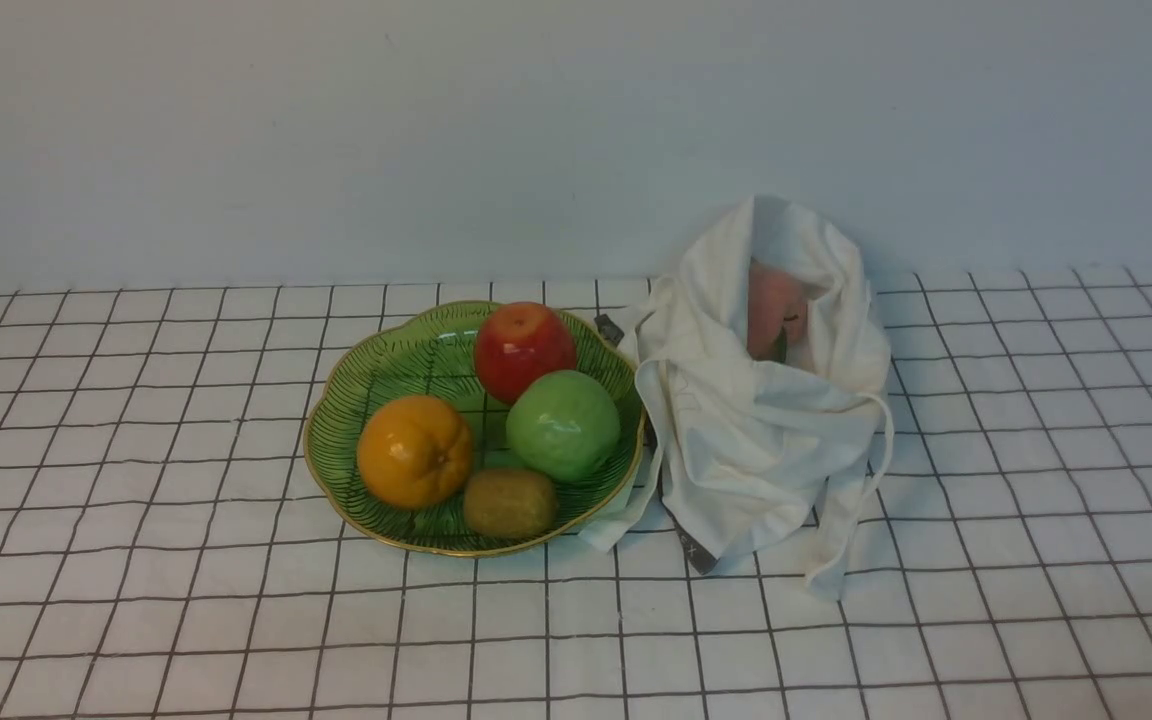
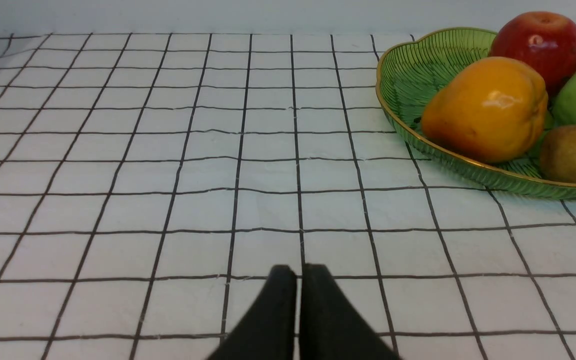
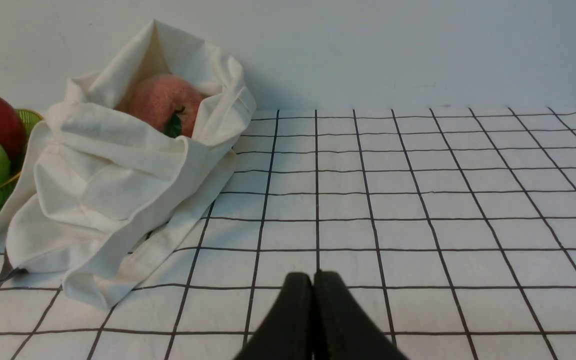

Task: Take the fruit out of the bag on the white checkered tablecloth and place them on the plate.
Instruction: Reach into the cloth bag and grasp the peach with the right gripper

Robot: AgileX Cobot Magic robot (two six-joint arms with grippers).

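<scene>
The white cloth bag [image 1: 756, 430] lies slumped on the checkered tablecloth [image 1: 136, 600], right against the green leaf plate [image 1: 376, 370]. A pink peach [image 1: 774, 310] with a dark leaf shows in the bag's open mouth; it also shows in the right wrist view [image 3: 165, 102] inside the bag [image 3: 108, 190]. Neither gripper shows in the front view. My left gripper [image 2: 299, 272] is shut and empty, well above bare cloth well away from the plate [image 2: 408, 75]. My right gripper [image 3: 313, 280] is shut and empty over bare cloth, apart from the bag.
On the plate lie a red apple [image 1: 524, 348], a green apple [image 1: 563, 425], an orange [image 1: 414, 450] and a kiwi [image 1: 509, 502]. A pale wall stands behind the table. The bag's straps [image 1: 836, 540] trail toward the front.
</scene>
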